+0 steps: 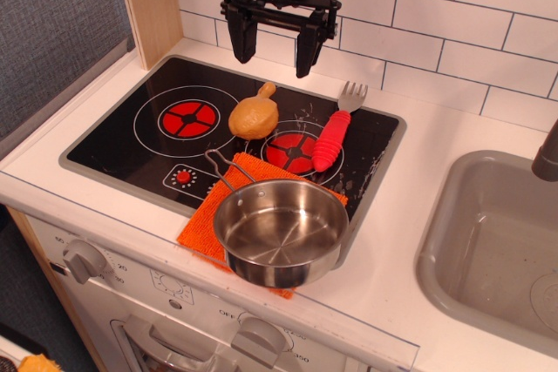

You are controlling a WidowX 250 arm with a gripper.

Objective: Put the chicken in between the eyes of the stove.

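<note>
The tan-brown chicken drumstick (254,115) lies on the black stove (131,137), between the larger left red eye (189,118) and the smaller right red eye (292,152). Its bone tip points toward the back wall. My gripper (275,50) hangs open and empty well above the back of the stove, above and behind the chicken, its two fingers spread wide.
A red-handled fork (336,131) lies across the right eye's far side. A steel pot (281,231) sits on an orange cloth (202,222) at the stove's front edge. A grey sink (488,250) is to the right. A wooden panel (150,2) stands at the left.
</note>
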